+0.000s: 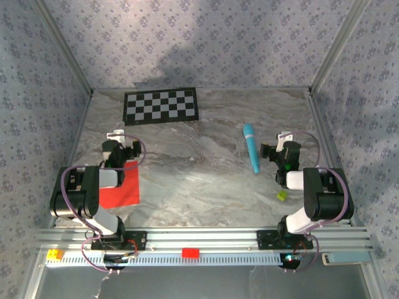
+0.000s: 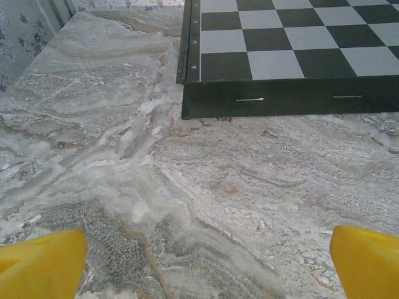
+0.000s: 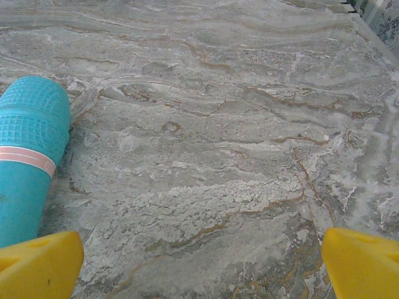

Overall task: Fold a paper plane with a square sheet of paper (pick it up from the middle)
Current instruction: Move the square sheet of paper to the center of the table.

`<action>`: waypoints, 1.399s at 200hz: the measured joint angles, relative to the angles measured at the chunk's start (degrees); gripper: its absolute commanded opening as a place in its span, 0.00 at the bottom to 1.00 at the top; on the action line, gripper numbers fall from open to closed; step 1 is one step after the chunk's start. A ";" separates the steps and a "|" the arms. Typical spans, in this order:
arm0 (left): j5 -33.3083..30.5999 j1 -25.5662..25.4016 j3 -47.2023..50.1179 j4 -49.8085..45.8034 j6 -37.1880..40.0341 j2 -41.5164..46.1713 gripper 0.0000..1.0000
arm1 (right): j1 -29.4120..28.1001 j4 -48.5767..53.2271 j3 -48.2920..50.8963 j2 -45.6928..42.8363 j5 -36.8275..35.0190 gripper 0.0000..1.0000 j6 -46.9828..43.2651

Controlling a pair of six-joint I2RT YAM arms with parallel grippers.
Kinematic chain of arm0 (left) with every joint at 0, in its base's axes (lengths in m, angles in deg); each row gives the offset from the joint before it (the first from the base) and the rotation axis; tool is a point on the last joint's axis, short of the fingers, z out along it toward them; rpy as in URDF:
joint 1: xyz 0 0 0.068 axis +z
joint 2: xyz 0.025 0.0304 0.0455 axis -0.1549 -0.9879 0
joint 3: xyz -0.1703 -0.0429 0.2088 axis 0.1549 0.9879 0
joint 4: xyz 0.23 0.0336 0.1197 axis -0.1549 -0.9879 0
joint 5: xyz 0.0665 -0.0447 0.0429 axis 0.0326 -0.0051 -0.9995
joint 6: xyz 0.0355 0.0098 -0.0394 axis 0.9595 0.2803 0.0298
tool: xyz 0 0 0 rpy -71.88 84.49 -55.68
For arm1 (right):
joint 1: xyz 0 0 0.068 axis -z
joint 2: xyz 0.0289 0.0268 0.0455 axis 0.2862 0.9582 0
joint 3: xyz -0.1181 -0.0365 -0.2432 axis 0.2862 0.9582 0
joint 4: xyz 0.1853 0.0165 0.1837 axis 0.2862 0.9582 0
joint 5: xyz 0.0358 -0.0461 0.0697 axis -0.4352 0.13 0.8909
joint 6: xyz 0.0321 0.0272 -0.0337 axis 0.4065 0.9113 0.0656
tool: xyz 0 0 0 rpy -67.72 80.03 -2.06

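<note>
The square sheet of paper (image 1: 123,187) lies flat on the marble table, bright red, at the near left. The left arm hides part of it. My left gripper (image 1: 121,142) hovers just beyond the sheet's far edge, pointing toward the back. In the left wrist view its yellow fingertips (image 2: 40,265) stand wide apart, the left gripper (image 2: 206,268) open over bare marble. My right gripper (image 1: 282,143) is at the right side, also open (image 3: 202,265), with bare table between its fingertips (image 3: 361,261).
A black-and-white checkerboard (image 1: 161,105) (image 2: 293,43) lies at the back left. A teal stick (image 1: 250,147) (image 3: 28,149) rests left of the right gripper. A small yellow-green bit (image 1: 282,195) sits by the right arm. A red block (image 1: 190,252) and a yellow block (image 1: 55,254) sit on the front rail.
</note>
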State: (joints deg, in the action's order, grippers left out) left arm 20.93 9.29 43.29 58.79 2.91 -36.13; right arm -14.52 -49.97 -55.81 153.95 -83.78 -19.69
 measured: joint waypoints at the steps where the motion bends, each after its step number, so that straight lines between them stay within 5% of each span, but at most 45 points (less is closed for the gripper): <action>1: 0.00 0.00 0.00 0.00 0.00 0.00 1.00 | 0.00 0.00 0.00 0.00 0.00 1.00 0.00; 163: 0.85 -0.15 3.72 0.48 0.39 3.96 1.00 | -1.90 0.72 0.09 -3.10 -0.09 1.00 -0.92; 219: -3.06 0.00 -1.57 -16.46 -5.81 17.16 1.00 | -2.16 19.06 -6.93 -14.03 0.00 1.00 2.89; 280: -10.58 1.66 -7.15 -47.19 -24.83 31.56 1.00 | -0.52 46.10 -22.73 -14.40 8.11 1.00 19.52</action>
State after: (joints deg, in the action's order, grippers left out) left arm 10.35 10.95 36.15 11.60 -21.92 -4.57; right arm -15.04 -3.87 -78.54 139.55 -75.67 -0.17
